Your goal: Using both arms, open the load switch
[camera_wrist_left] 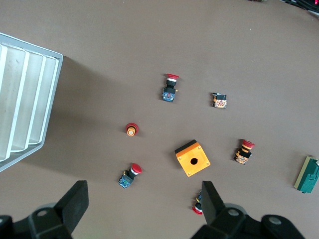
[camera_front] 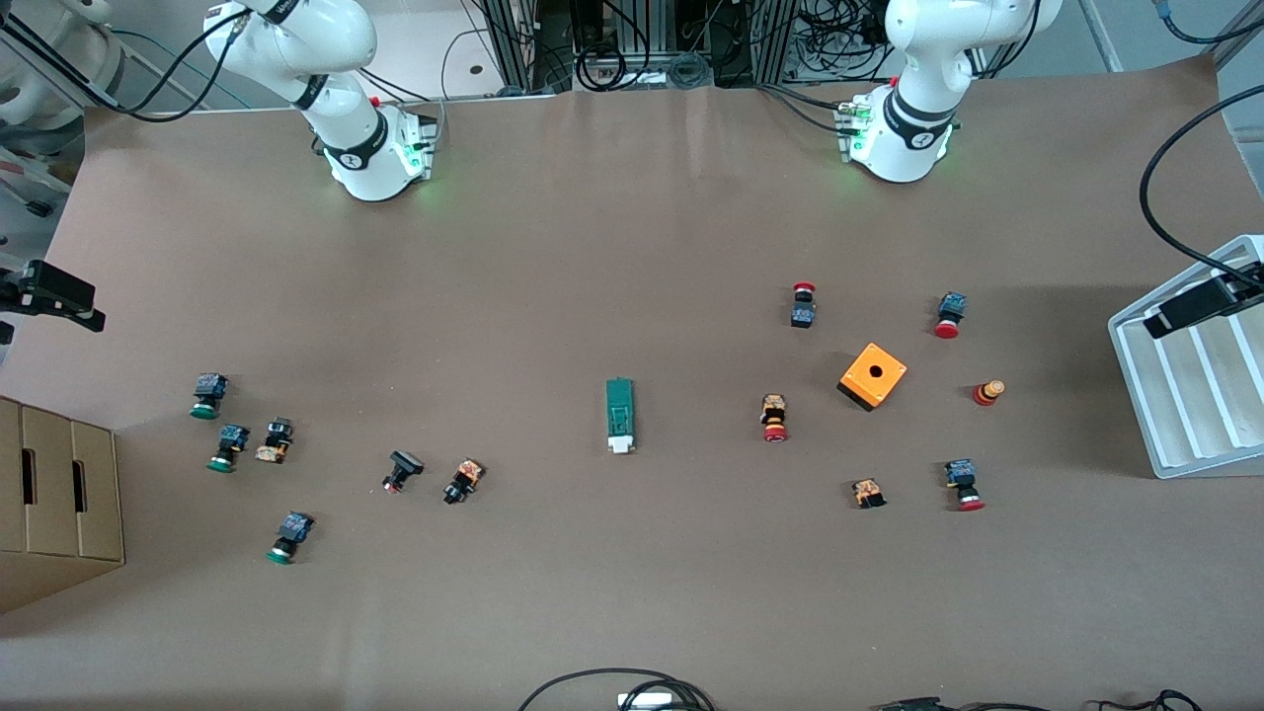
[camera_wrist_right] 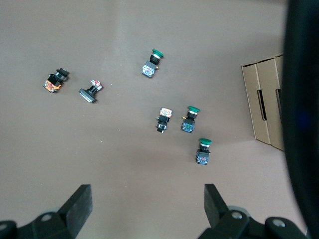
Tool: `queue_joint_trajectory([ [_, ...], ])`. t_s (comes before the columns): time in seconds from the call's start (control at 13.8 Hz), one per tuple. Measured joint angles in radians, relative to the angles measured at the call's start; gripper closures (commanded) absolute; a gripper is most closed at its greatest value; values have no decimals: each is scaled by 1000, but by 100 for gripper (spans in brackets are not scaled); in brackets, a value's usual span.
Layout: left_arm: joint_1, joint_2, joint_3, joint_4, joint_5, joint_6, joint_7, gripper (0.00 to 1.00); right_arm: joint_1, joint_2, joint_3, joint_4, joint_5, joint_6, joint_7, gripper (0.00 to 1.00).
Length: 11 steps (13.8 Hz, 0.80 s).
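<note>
Green-capped push-button (camera_front: 283, 539) on matte brown table (camera_front: 553, 276), slim green load switch (camera_front: 620, 416)

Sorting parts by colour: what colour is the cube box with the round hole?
Orange box with a black base, clearest in the front view.

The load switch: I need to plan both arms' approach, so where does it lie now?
In the front view the load switch lies flat near the table's middle, untouched, between a red-capped push-button toward the left arm's end and a black push-button toward the right arm's end.

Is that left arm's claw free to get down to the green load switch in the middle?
Probably yes: the load switch lies alone on bare table, and the open left claw holds nothing.
</note>
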Motion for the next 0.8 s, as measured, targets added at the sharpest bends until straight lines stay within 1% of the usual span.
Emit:
queue_joint_trajectory([
  [0.8,2,0,4,0,0,0,0,0,3,0,3,-7,0,26,-2,0],
])
